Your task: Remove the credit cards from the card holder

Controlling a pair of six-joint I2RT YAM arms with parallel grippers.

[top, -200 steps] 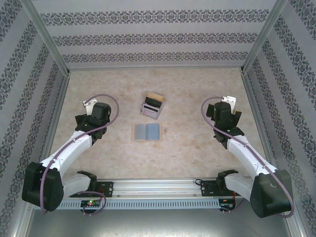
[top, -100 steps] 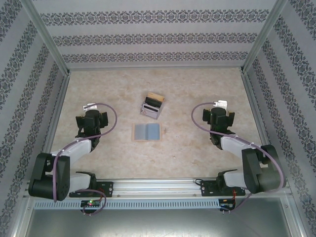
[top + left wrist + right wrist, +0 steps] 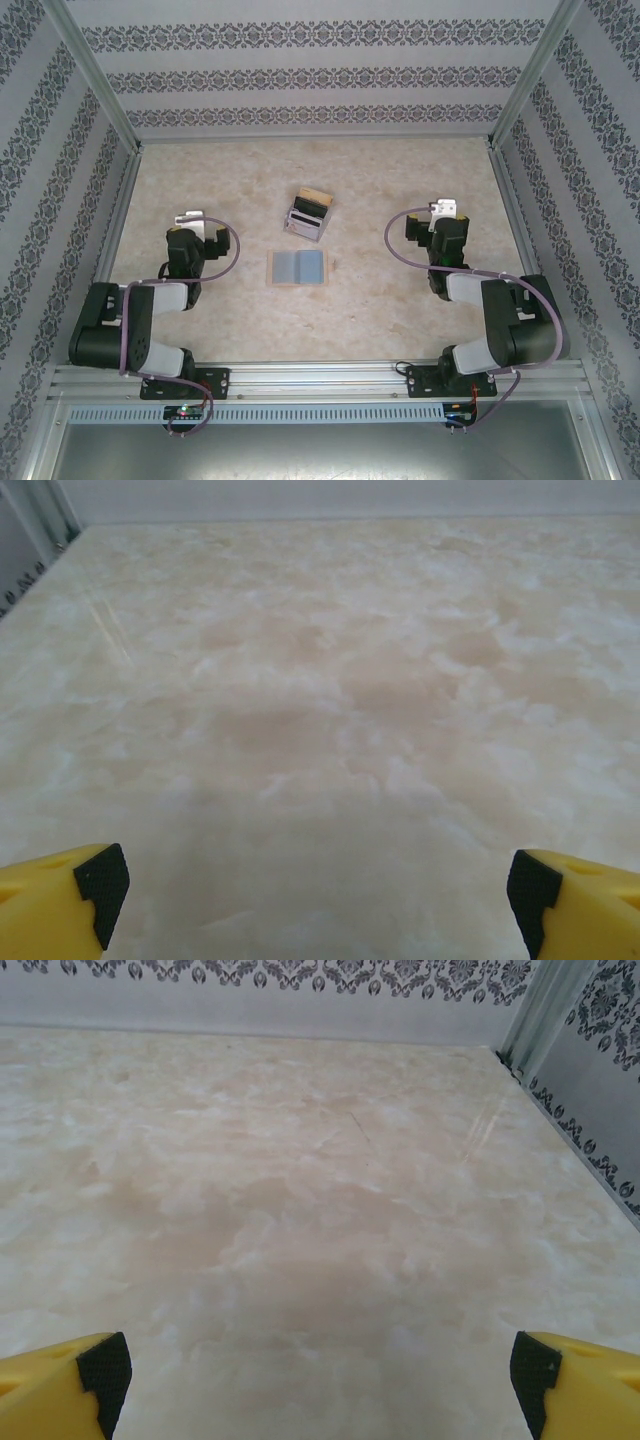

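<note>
Nearest to us, a metal rail (image 3: 320,378) runs along the front edge of the bench (image 3: 380,300), and both arm bases are bolted to it. Each arm folds up tightly over its own base. The left claw (image 3: 190,222) sits over the left part of the bench, released. Its yellow fingertips (image 3: 60,905) are spread wide at the bottom corners of the left wrist view, with bare marbled surface between them. The right claw (image 3: 443,212) sits over the right part, likewise released and holding nothing; its fingertips (image 3: 580,1385) stand just as far apart over bare bench.

Between the two claws and well apart from both, a two-panelled thing lies flat near the middle of the bench. We see grey-blue faces with a tan edge at the left. Just beyond it, slightly to the right and not touching, stands the card holder (image 3: 309,214), a small greyish box with dark stripes and a tan far edge. We cannot tell whether any card is inside it. Behind it the bench runs on to the patterned back wall (image 3: 320,80).
</note>
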